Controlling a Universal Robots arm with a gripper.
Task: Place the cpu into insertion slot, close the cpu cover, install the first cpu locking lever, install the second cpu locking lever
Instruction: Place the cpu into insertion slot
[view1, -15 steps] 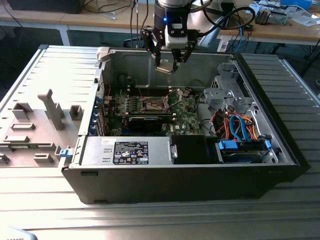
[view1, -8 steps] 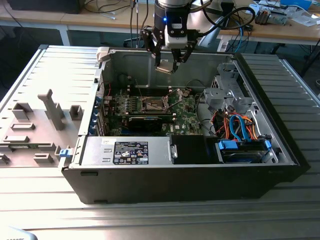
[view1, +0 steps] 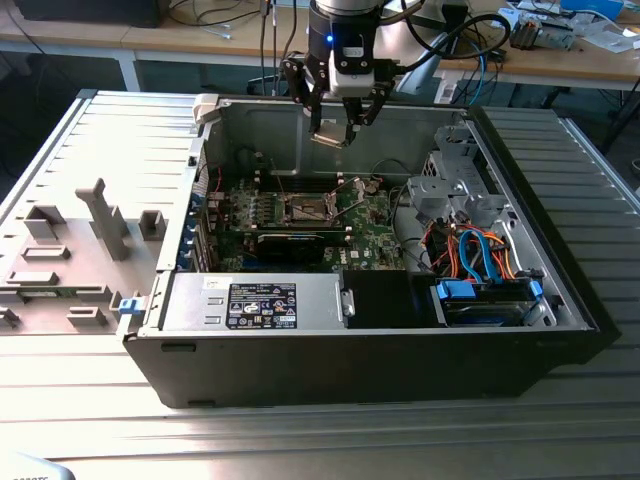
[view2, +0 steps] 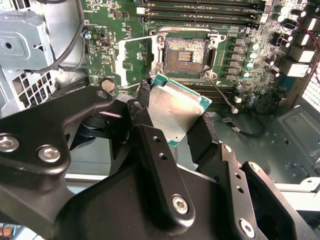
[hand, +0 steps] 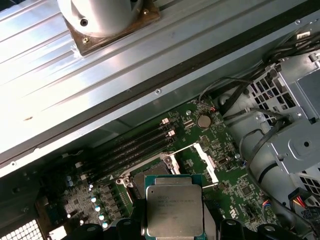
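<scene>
The gripper (view1: 338, 128) hangs high over the open case (view1: 400, 345), fingers (view2: 202, 132) clamped on the cpu (view2: 176, 105) (silver face showing in both wrist views), at twelve o'clock from the bare insertion slot (view1: 305, 208) in the exterior view. The cpu cover (hand: 206, 162) stands swung open beside that slot.
</scene>
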